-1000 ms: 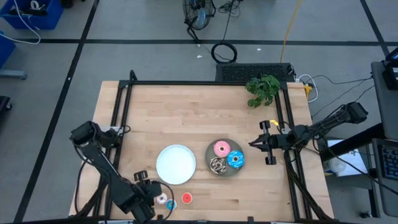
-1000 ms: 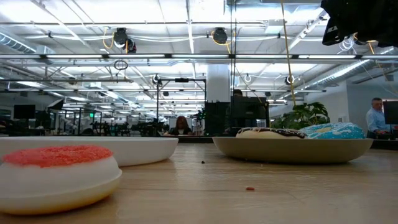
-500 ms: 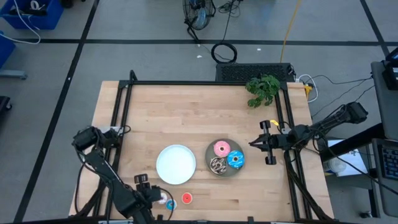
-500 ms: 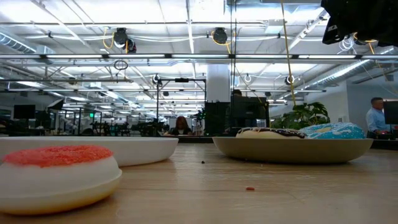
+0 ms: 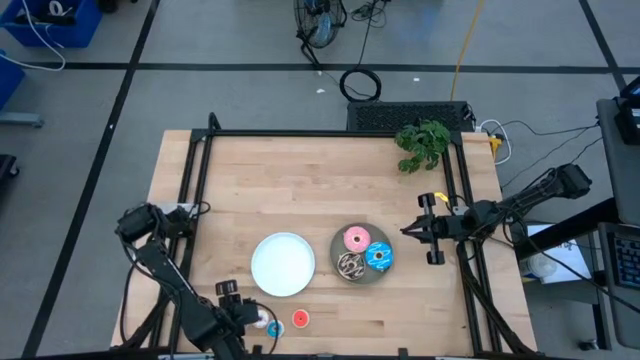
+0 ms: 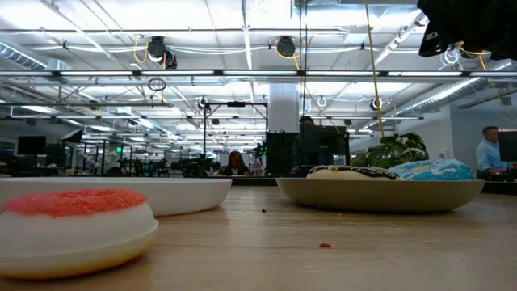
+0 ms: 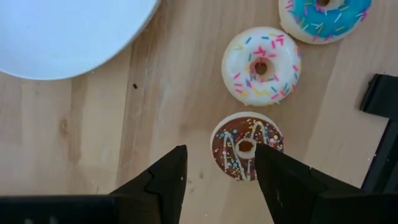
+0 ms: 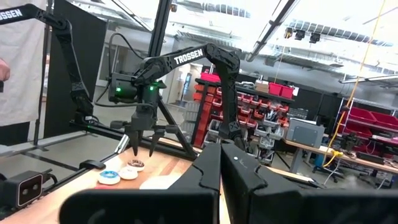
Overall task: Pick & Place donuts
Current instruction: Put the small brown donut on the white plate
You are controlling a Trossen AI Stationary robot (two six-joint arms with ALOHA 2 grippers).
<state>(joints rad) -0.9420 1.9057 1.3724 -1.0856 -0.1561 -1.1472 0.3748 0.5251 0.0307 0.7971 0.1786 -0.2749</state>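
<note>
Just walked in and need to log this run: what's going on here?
The left end effector hangs open over the mini brown donut at the table's near edge, nothing gripped. The mini white donut and mini blue donut lie beside it. The right end effector waits shut beside the grey plate holding three donuts.

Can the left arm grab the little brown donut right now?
Probably yes. The left end effector hangs open right above the little brown donut, with nothing lying between them. The white sprinkled donut sits close beside it, but apart.
</note>
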